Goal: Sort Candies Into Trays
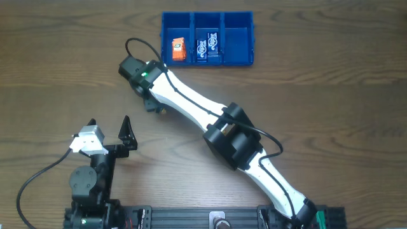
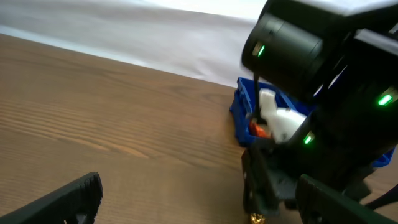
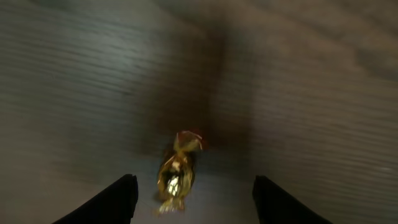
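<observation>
Fingers (image 3: 118,198) of the right pincer (image 3: 194,190) stood wide apart and released, straddling a gold-wrapped candy (image 3: 175,177) that lay between them without either finger touching it. Judged from the right wrist view, the candy rested on the tabletop (image 1: 318,114), well apart from the tray (image 1: 164,38), though contact with the surface could not be confirmed. The left pincer (image 1: 109,124) was likewise released and held nothing, standing near its own base. At the far edge of the tabletop, the blue tray carried an orange candy (image 1: 179,51) in its left-hand compartment (image 1: 179,27), as seen from above, and two blue-wrapped candies (image 1: 208,46) in its middle compartment (image 1: 208,24). The right-hand compartment (image 1: 238,44) presented bare blue floor. On that evidence the sort was assessed as partly complete: three pieces were placed, and the gold candy was outstanding, not yet gripped, lifted or delivered. Besides another gold piece by the right arm's elbow, it was the only loose piece identified. Its likely destination was the bare compartment, this being a judgement only. Several matters could not be verified. From above, the right arm (image 1: 191,102) and its wrist covered almost all of the gold candy, leaving only a glint beside the pincer. In the left wrist view the same arm hid most of the tray, so its contents could not be checked from that side. Whether further candies lay beneath the arms, or stacked under those already placed, could not be told.
</observation>
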